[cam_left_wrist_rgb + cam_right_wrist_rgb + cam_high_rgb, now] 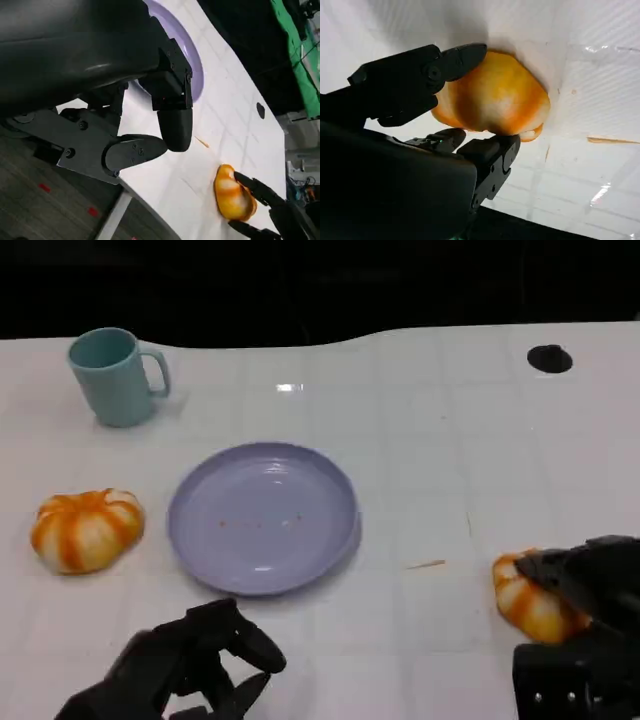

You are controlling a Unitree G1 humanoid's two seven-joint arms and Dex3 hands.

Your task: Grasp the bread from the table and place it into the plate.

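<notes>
Once the right hand (pixel 575 605) grips the bread (pixel 528 600) between its fingers on the tabletop (pixel 440 460), it should lift cleanly, then carry leftward to the plate (pixel 262 517).

We note a teal mug (pixel 113 374) standing upright at the far left of the white table (pixel 430 450), its handle on the side facing the table's centre. A small black round spot (pixel 549 359) sits near the far right edge, and a thin orange sliver (pixel 426 564) lies flat on the surface.
</notes>
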